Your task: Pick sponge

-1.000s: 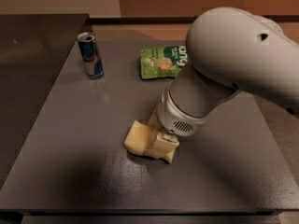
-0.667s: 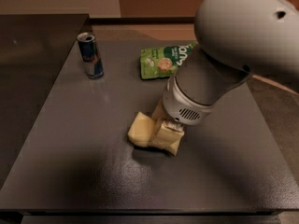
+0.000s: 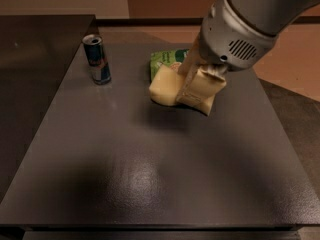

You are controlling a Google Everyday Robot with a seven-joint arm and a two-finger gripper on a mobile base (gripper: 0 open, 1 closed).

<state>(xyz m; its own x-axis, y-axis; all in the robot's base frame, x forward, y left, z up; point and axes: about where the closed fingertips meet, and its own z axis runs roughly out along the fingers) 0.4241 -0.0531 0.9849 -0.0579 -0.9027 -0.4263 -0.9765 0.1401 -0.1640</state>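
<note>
Fingers [image 3: 189,81] of the robot's pale yellow gripper [image 3: 191,95] are shut tight on the thick, pale yellow foam sponge [image 3: 164,88], one finger lying down its front and squashing it in the middle. The gripper hangs over the far right part of the big dark grey flat table [image 3: 150,179], at the end of the fat grey and white robot arm [image 3: 240,31] that comes in from the top right corner. The sponge sits in the gripper's hold well above the table, tipped so its right end points down, and a soft dark shadow lies on the table under it. Just behind the sponge is the green crinkly snack bag [image 3: 165,58], and the sponge hides part of it. Well off to the left, near the far edge of the table, a tall blue and silver drink can [image 3: 97,60] stands upright.
</note>
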